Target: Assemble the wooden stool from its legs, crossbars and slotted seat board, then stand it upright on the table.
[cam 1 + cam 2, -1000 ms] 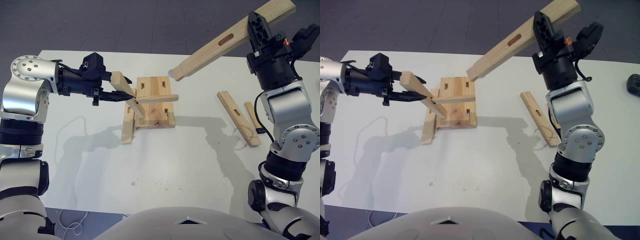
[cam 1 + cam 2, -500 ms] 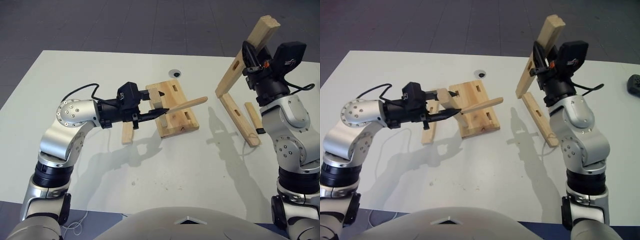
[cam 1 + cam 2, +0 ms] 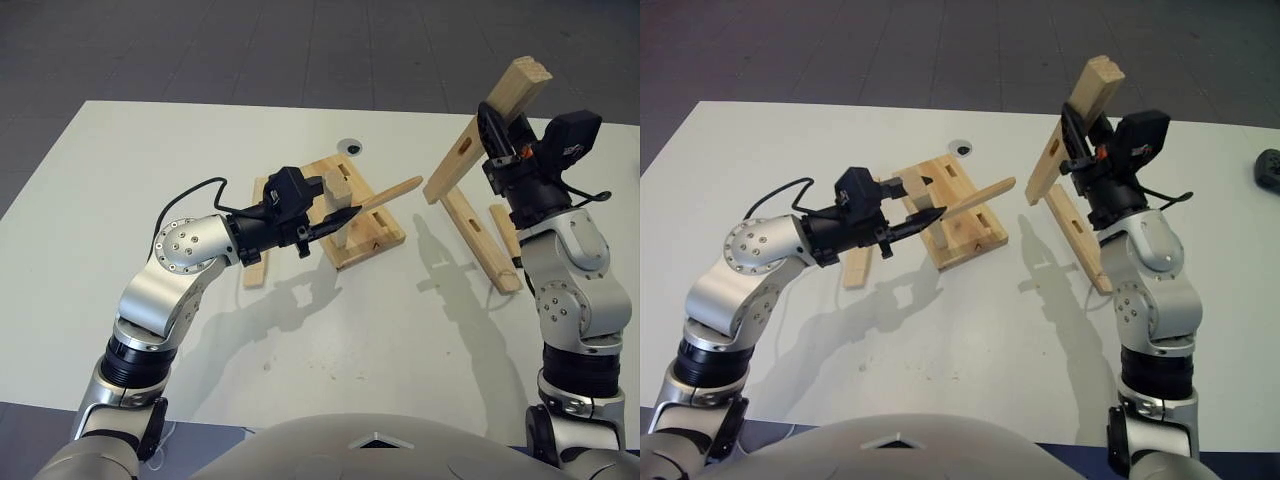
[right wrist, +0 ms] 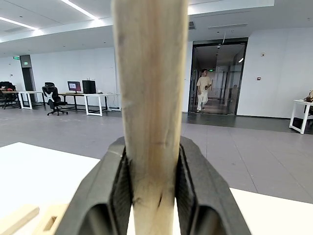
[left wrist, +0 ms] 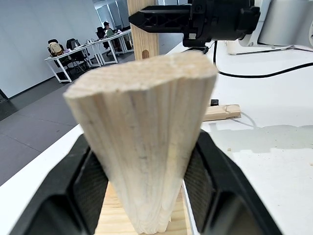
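Observation:
My left gripper (image 3: 343, 213) is shut on a wooden leg (image 5: 146, 147) that has a thin crossbar (image 3: 390, 192) sticking out to the right. It holds this piece over the slotted seat board (image 3: 378, 228), which lies turned at an angle on the table. In the left wrist view the fingers (image 5: 85, 193) clamp both sides of the leg end. My right gripper (image 3: 497, 135) is shut on a long slotted leg (image 3: 462, 150), held steeply tilted above the table's right side; that leg (image 4: 149, 98) runs up between the pads.
A loose leg (image 3: 255, 250) lies left of the seat board. Another slotted leg (image 3: 480, 240) and a short crossbar (image 3: 505, 232) lie under the right arm. A small round hole (image 3: 350, 146) sits behind the board. A black object (image 3: 1268, 165) rests at the far right.
The left arm carried its leg-and-crossbar piece rightward, and the seat board shifted right and turned. The right arm swung its long leg from nearly level over the board to steeply tilted on the right.

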Motion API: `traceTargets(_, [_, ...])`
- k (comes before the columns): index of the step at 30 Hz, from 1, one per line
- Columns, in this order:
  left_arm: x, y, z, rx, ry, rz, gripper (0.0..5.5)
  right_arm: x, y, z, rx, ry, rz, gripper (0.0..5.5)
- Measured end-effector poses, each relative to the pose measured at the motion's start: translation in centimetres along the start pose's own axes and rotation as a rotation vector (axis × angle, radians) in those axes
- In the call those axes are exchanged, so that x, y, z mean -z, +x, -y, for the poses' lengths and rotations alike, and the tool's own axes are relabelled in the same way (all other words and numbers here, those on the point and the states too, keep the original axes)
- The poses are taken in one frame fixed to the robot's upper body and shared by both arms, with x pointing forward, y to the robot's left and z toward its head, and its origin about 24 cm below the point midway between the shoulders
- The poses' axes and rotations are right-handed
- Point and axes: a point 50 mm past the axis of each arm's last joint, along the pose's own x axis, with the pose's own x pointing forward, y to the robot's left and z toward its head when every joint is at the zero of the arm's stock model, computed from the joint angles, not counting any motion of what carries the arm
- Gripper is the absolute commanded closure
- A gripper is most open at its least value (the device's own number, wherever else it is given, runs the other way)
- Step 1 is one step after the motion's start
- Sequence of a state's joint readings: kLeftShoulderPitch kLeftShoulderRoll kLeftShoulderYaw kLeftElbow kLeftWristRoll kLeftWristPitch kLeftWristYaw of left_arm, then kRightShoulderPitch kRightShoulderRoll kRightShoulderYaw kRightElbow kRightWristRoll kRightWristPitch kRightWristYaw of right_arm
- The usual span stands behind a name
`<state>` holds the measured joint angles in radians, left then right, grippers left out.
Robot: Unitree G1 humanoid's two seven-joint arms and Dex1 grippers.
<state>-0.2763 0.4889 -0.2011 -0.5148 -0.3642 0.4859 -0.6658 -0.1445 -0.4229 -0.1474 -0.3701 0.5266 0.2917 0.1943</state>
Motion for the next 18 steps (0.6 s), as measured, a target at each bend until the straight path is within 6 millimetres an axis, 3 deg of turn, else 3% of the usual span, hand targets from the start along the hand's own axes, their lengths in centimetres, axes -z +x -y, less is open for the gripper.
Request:
traceTargets(5, [0.1, -0.1, 0.0, -0.013, -0.028, 0.01, 3.45, 1.7, -0.1, -1.2, -0.042, 0.021, -0.003, 4.47])
traceTargets(18, [0.2, -0.2, 0.1, -0.02, -0.042, 0.01, 3.46, 3.1, 0.3, -2.2, -0.132, 0.021, 0.0, 4.47])
